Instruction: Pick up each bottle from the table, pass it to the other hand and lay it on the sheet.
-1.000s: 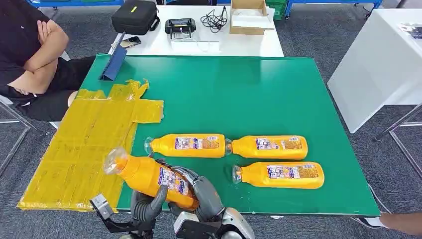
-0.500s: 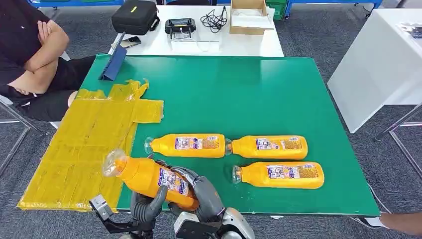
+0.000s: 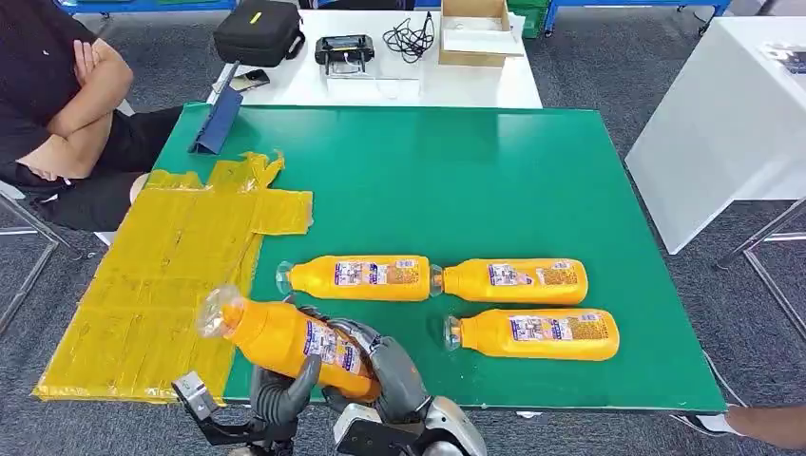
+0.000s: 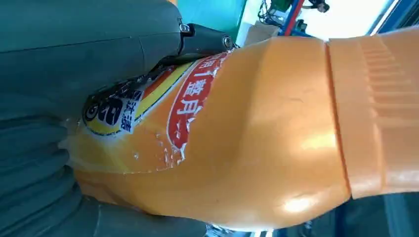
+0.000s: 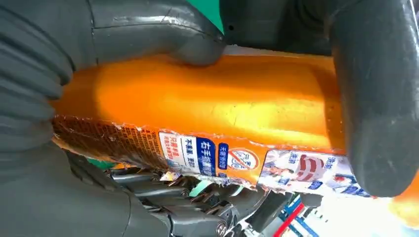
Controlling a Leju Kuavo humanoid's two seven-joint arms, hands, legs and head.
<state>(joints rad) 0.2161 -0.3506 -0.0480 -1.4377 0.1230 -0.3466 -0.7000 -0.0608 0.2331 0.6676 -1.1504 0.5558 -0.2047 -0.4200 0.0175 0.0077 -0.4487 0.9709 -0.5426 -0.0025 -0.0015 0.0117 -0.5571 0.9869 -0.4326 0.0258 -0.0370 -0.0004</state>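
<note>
An orange bottle [image 3: 285, 337] with a clear cap hangs over the table's near left corner, its cap end pointing toward the yellow sheet [image 3: 162, 275]. Both hands hold it: my left hand [image 3: 282, 391] grips it from below near the middle, and my right hand [image 3: 392, 372] wraps its base end. In the left wrist view the bottle [image 4: 257, 128] lies against my left hand [image 4: 74, 54]. In the right wrist view my right hand [image 5: 39, 64] clasps the labelled body [image 5: 207, 98]. Three more orange bottles lie on the green table [image 3: 456, 180]: one [image 3: 361, 277], another [image 3: 518, 281] and a third [image 3: 537, 334].
A person sits with folded arms at the far left beside the sheet. A blue folder [image 3: 217, 122] lies at the table's far left corner. A white table [image 3: 428, 81] behind carries a black case, cables and a box. Another white table [image 3: 722, 114] stands at the right.
The held bottle's cap end has sunk very slightly; both hands keep their hold and the bottles on the table have not moved.
</note>
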